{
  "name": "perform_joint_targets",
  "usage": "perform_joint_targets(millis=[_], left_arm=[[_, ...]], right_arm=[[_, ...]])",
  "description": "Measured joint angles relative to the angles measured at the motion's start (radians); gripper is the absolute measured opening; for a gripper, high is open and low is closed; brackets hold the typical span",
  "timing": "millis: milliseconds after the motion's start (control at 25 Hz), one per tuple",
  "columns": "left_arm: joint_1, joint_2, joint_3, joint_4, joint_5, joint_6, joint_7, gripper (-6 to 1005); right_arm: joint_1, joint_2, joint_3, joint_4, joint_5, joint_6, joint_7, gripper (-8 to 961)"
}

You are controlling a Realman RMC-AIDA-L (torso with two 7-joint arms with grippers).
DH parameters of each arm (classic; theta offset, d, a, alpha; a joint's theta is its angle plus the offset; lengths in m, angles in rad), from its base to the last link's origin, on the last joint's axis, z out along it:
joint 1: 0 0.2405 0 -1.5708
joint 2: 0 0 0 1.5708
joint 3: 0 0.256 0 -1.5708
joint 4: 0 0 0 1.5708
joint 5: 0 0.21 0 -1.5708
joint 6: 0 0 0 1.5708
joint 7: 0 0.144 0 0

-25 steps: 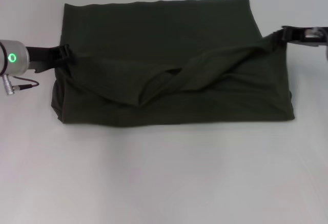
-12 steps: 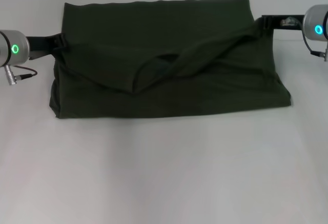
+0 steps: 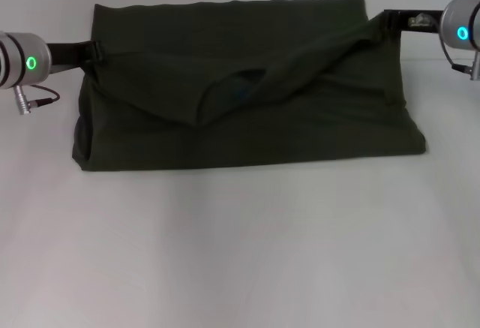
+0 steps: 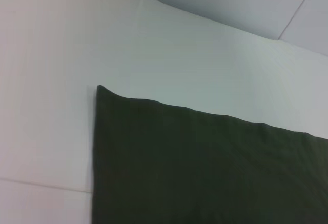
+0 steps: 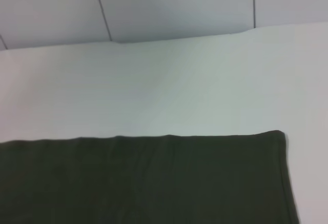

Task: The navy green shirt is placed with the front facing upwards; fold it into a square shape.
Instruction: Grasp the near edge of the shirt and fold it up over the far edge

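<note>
While the navy green shirt [image 3: 247, 110] lies spread across the far half of the white counter [image 3: 240, 253], both arms reach in from the sides and have it by its ends. The left hand [image 3: 94, 52] is pinched together on the cloth at the shirt's left edge, near the far corner, and the fabric draws up into it. The right hand [image 3: 384, 22] is clamped on the opposite end, near the far right corner, and a taut ridge of cloth runs from it diagonally down toward the middle. There the upper layer sags into a loose fold with a small dark opening. The near edge lies flat and straight on the counter, with both near corners down. Over on the left wrist view, there's only a flat dark corner of the shirt [image 4: 205, 167] against the pale surface; the right wrist view gives the same, a straight hem and a squared corner [image 5: 148, 180].
</note>
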State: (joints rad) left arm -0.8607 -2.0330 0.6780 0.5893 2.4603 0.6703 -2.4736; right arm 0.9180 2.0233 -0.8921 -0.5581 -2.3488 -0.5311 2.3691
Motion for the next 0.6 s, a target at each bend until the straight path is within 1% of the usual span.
perform_joint_targets(millis=[320, 600], left_arm=[[-0.011, -0.005, 0.028, -0.023, 0.0, -0.045, 0.001, 48], [-0.016, -0.005, 0.028, -0.035, 0.001, -0.06, -0.006, 53]], right_arm=[[0.015, 0.0, -0.034, 0.037, -0.002, 0.042, 0.0, 38], [0.023, -0.007, -0.038, 0.041, -0.002, 0.04, -0.002, 73]])
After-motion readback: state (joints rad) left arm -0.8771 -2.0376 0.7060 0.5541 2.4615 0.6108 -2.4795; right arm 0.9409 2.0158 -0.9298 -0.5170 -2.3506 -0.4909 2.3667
